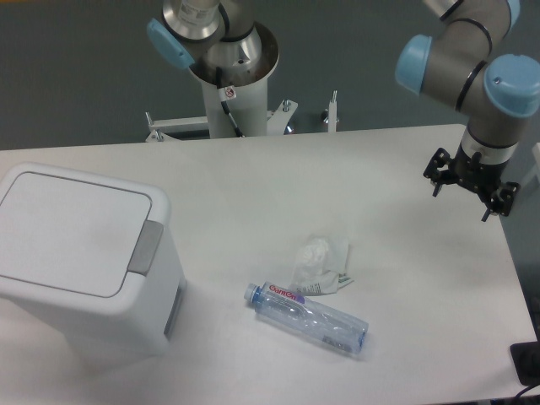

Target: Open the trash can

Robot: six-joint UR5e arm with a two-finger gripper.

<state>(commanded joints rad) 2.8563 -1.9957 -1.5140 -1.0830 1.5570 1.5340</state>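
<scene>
The trash can [80,253] is a large boxy white bin at the left of the table. Its flat white lid [72,228] lies shut. The grey push-button [146,247] sits on the rim at the lid's right edge. My gripper [470,187] hangs from the arm at the far right of the table, far from the bin. Its black fingers [437,173] stand spread apart with nothing between them.
A clear plastic water bottle [308,317] lies on its side in the middle front of the table. A crumpled white wrapper [321,263] lies just behind it. The arm's base column [229,93] stands at the table's back edge. The table's right edge runs close to the gripper.
</scene>
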